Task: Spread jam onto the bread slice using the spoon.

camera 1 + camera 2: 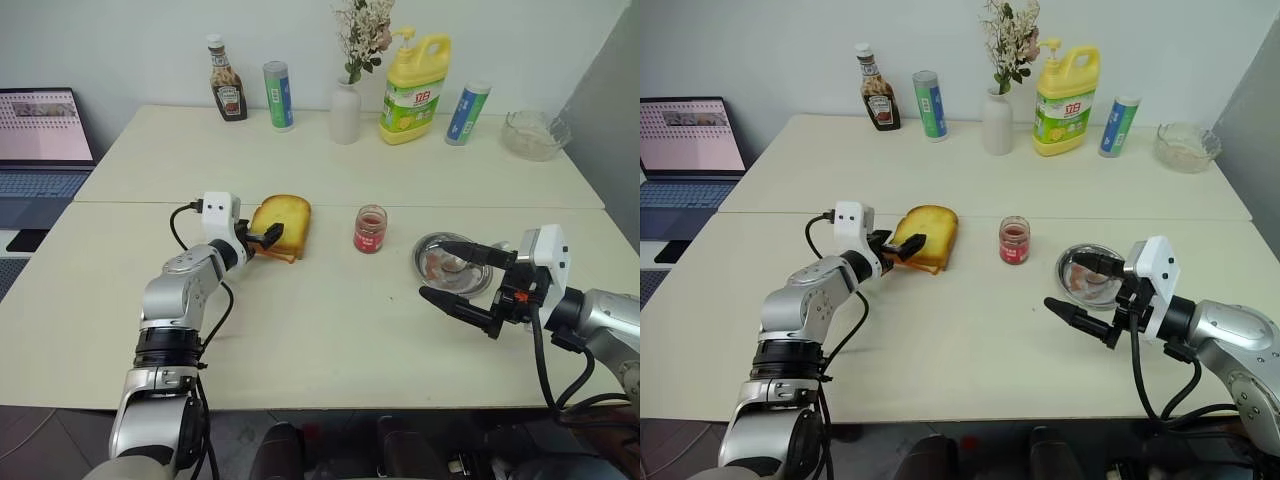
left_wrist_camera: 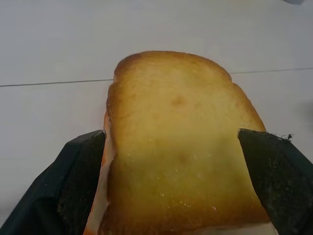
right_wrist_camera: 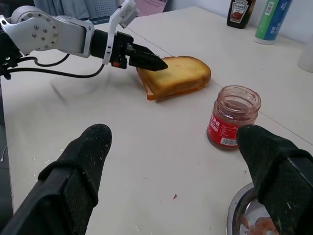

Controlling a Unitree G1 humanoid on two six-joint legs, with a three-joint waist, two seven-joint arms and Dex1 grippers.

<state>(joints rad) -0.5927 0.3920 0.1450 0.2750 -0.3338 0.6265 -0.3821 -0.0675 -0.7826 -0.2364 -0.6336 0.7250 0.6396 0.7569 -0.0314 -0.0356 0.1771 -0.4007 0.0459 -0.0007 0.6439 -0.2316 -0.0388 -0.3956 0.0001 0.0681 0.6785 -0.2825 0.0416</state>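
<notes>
bread slice (image 1: 282, 225) lies flat on the bench (image 1: 330, 330), at nine o'clock of the jam (image 1: 370, 230) jar. my left end effector (image 2: 171, 161) straddles it, fingers apart. my right end effector (image 1: 462, 272) is wide apart, empty.

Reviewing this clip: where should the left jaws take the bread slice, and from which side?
Probably across the bread slice's two long side edges at its squared near end, coming in low from the robot's side. It lies flat, and the open left gripper already straddles that end.

Office-like test room, pale tables (image 1: 300, 330), open laptop (image 1: 40, 150), ketchup bottle (image 1: 227, 92), dish soap (image 1: 414, 88), flower vase (image 1: 346, 110)
</notes>
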